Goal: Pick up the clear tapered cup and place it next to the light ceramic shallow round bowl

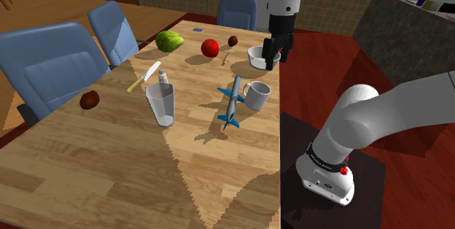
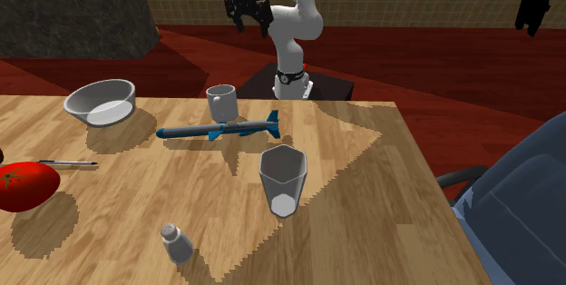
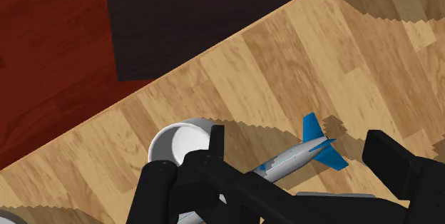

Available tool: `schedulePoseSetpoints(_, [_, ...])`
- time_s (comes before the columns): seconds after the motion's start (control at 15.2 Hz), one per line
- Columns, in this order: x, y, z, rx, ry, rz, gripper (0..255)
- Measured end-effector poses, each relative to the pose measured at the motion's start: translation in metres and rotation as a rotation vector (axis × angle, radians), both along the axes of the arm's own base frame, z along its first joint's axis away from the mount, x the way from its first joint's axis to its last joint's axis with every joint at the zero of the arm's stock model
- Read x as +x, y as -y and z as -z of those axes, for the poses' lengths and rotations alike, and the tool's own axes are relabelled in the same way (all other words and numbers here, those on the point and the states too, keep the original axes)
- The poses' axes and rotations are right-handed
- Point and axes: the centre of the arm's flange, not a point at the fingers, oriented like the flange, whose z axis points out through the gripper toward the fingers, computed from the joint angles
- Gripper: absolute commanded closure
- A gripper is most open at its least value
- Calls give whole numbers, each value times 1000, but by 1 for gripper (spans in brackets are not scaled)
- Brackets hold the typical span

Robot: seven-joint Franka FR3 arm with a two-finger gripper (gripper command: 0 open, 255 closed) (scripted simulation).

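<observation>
Presently the clear tapered cup (image 1: 160, 103) stands upright on the wooden table (image 1: 109, 169), wide mouth up. A small shaker (image 1: 163, 79) sits close behind it in the shoulder view, and a blue-and-grey toy plane (image 1: 231, 102) lies to its right. Beyond the plane stands a white mug (image 1: 257, 94), and further back the light shallow bowl (image 1: 259, 56).

The gripper (image 1: 271, 58) hangs high above the mug's end of the table, well apart from the cup, fingers spread and empty. In the wrist view the mug (image 3: 182, 140) and the plane's tail (image 3: 317, 140) lie below it.

Assessment: the step in hand is the approach.
- The hand should cross above the plane and mug before descending.
- It should come down centred on the cup with the fingers wide and clear of the shaker.
- Closing below the rim seems sound, since the taper would resist slipping.
- Bare table beside the bowl (image 2: 100, 102) looks available for placement.
</observation>
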Motion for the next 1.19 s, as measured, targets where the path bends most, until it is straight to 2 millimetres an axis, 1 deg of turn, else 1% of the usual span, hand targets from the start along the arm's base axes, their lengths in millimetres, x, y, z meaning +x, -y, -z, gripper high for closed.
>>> schedulePoseSetpoints(0.07, [0, 0, 0, 0, 0, 0, 0])
schedulePoseSetpoints(0.2, [10, -9, 5, 2, 5, 5, 0])
schedulePoseSetpoints(0.26, [19, -17, 6, 4, 9, 7, 0])
schedulePoseSetpoints(0.46, [45, -35, 20, 10, 22, 19, 0])
schedulePoseSetpoints(0.59, [61, -53, 29, 14, 31, 26, 0])
schedulePoseSetpoints(0.79, [92, -69, 44, 21, 45, 39, 0])
schedulePoseSetpoints(1.12, [141, -106, 65, 31, 69, 58, 0])
schedulePoseSetpoints(1.19, [148, -113, 69, 33, 73, 62, 0])
